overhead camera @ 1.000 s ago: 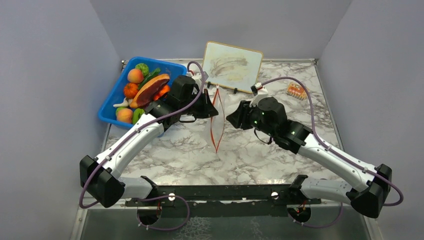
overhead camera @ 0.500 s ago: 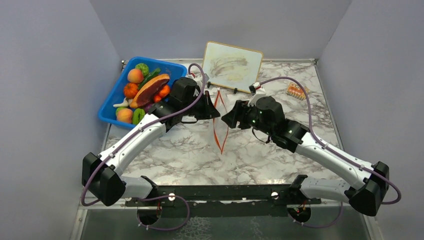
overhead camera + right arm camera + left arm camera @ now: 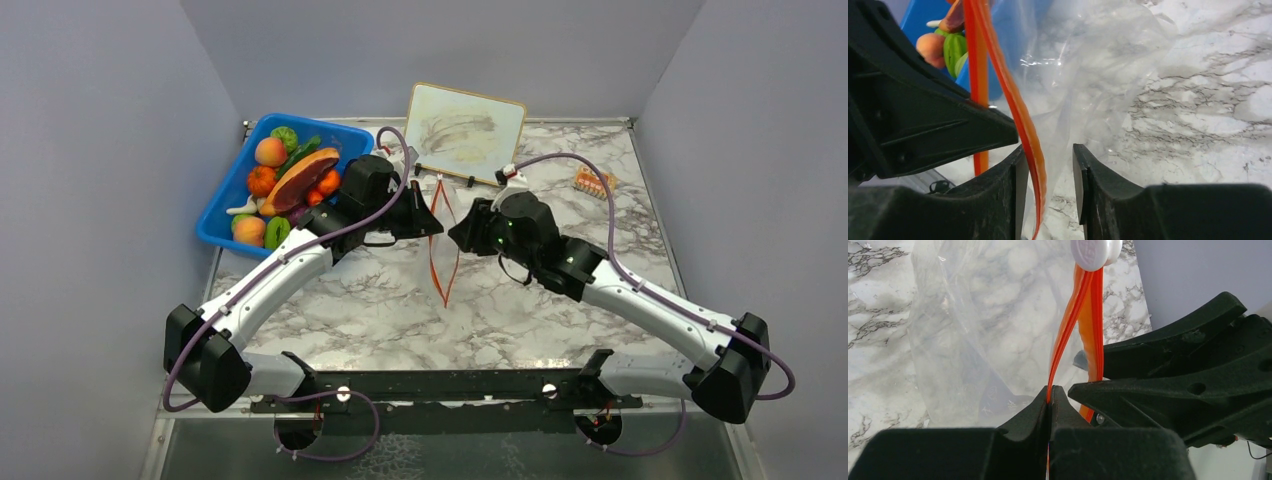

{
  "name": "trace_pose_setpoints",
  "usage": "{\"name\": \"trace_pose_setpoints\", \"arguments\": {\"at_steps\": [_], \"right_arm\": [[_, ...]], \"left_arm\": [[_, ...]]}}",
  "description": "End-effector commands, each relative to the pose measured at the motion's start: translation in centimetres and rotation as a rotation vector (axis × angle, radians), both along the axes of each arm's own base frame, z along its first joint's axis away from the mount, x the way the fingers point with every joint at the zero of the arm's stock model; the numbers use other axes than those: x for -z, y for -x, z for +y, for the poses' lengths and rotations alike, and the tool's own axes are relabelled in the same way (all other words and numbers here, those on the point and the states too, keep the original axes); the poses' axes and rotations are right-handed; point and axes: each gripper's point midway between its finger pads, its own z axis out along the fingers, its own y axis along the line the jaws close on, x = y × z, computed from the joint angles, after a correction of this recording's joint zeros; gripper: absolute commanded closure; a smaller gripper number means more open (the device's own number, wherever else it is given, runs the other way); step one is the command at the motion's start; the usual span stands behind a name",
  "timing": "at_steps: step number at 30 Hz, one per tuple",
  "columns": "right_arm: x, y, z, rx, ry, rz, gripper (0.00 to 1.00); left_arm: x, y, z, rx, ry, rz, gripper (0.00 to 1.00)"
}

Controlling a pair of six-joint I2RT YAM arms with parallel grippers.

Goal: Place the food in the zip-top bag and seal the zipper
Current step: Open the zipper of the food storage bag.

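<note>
- Top view: your zip-top bag (image 3: 425,252) hangs above the middle of the table (image 3: 520,310), toward its far edge. The left gripper (image 3: 432,222) holds it up, and the right gripper (image 3: 456,238) is close against its other side.
- All the food (image 3: 296,178) sits in the blue bin (image 3: 222,222) at the table's far left corner. None of it shows in the bag.
- Against a second ago, your right gripper has moved only a little, from already close beside the zipper (image 3: 437,270). The strip's lower end has swung a little to the right, and its two lips now bow apart. The left gripper has barely moved.
- Left wrist view: your left fingers are pinched tight on one orange lip of the zipper, below the white slider tab (image 3: 1096,250). The other lip runs free just beside it, in front of the right gripper's black finger.
- Expect the film to be very light, limp and slick. It probably won't hold its mouth open by itself and may slide out of a weak pinch. Take hold on the stiffer orange strip, one lip per gripper and away from the slider.
- Right wrist view: your right jaws stand partly apart. The free lip passes between them and lies against the left-hand finger with a gap to the other, so nothing is gripped yet.
</note>
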Motion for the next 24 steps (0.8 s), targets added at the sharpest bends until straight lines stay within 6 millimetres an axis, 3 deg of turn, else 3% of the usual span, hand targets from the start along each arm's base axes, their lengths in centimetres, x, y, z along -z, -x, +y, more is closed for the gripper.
{"name": "trace_pose_setpoints", "arguments": {"at_steps": [1, 5, 7, 8, 15, 19, 24], "right_arm": [[1.3, -0.9, -3.0, 0.154, 0.073, -0.015, 0.68], [0.6, -1.0, -5.3, 0.246, 0.079, -0.049, 0.84], [-0.4, -0.7, -5.4, 0.231, 0.057, -0.071, 0.97], [-0.8, -0.4, -5.4, 0.219, 0.044, -0.082, 0.99], [-4.5, 1.0, -7.7, 0.221, 0.018, -0.157, 0.99], [-5.3, 1.1, -9.4, 0.257, 0.065, -0.193, 0.99], [-5.7, 1.7, -9.1, 0.213, 0.079, -0.185, 0.99]], "left_arm": [[-1.6, 0.6, -0.5, 0.033, 0.048, -0.029, 1.0], [-1.8, 0.9, -0.2, 0.041, 0.043, -0.046, 1.0], [-1.4, 0.8, 0.1, 0.037, 0.024, -0.054, 1.0], [-1.1, 0.8, 0.2, 0.037, 0.009, -0.056, 1.0], [-0.5, 1.2, 1.0, 0.081, -0.066, -0.081, 1.0], [-0.5, 1.1, 1.8, 0.073, -0.113, -0.101, 1.0], [-0.7, 1.4, 1.8, 0.104, -0.118, -0.121, 1.0]]}}
